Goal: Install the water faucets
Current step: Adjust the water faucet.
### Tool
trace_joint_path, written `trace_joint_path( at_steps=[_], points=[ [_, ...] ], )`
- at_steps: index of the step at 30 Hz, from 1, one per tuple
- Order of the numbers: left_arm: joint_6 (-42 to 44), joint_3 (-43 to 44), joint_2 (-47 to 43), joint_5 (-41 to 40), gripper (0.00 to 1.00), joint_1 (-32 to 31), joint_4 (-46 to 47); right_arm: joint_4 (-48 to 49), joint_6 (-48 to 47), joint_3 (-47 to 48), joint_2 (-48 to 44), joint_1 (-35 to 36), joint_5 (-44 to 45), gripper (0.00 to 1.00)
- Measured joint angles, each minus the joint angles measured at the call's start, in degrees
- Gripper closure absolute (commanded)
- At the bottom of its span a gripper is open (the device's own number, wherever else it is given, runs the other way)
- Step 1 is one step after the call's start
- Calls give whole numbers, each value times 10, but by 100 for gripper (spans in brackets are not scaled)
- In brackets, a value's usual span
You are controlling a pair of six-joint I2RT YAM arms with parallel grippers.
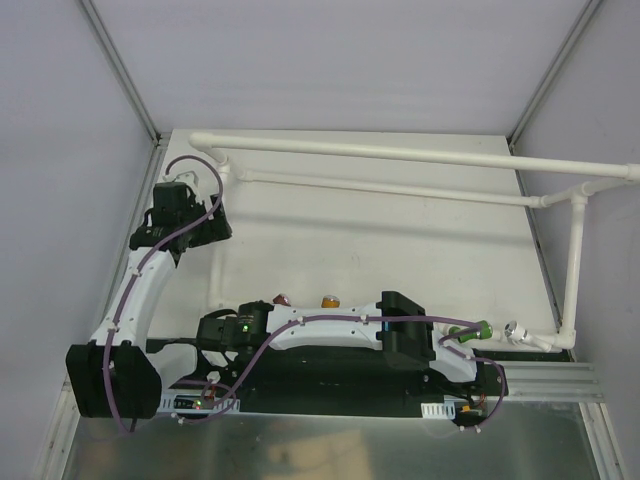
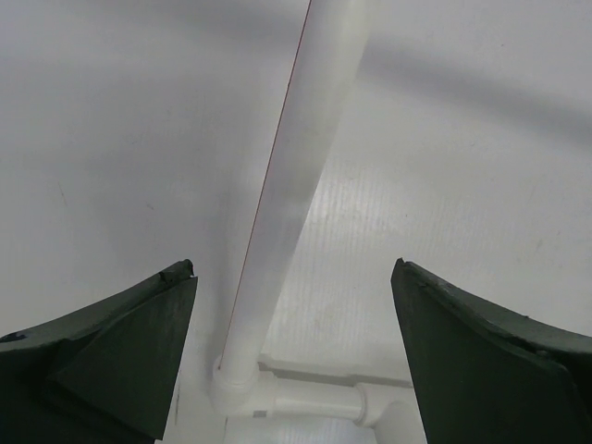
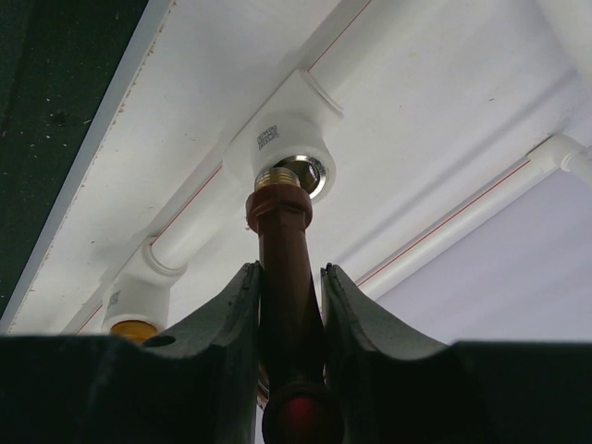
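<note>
- A white surface sits boxed in by plain pale walls on three sides (they carry a faint lilac cast).
- Grey metal rails climb the back corners.
- A brushed metal sheet lines the near edge.
- The light is soft and even.

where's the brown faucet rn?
Right wrist view, centre: the brown faucet is held in the right gripper, its brass end at the mouth of a white pipe fitting.
</note>
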Motion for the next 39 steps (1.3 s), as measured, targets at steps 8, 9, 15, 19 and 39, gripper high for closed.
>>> trace_joint_path(
  at_steps=[8,9,15,19,39],
  points=[
    [32,-18,73,14,12,0,50,0,0,0,0,0,0,100],
    [32,-18,83,17,12,0,57,0,0,0,0,0,0,100],
    [31,-18,144,46,14,-1,75,0,-1,0,0,0,0,100],
    [31,-18,157,51,16,-16,75,0,-1,0,0,0,0,100],
    [36,-18,157,7,29,-47,74,4,-4,-8,-2,4,15,100]
  ],
)
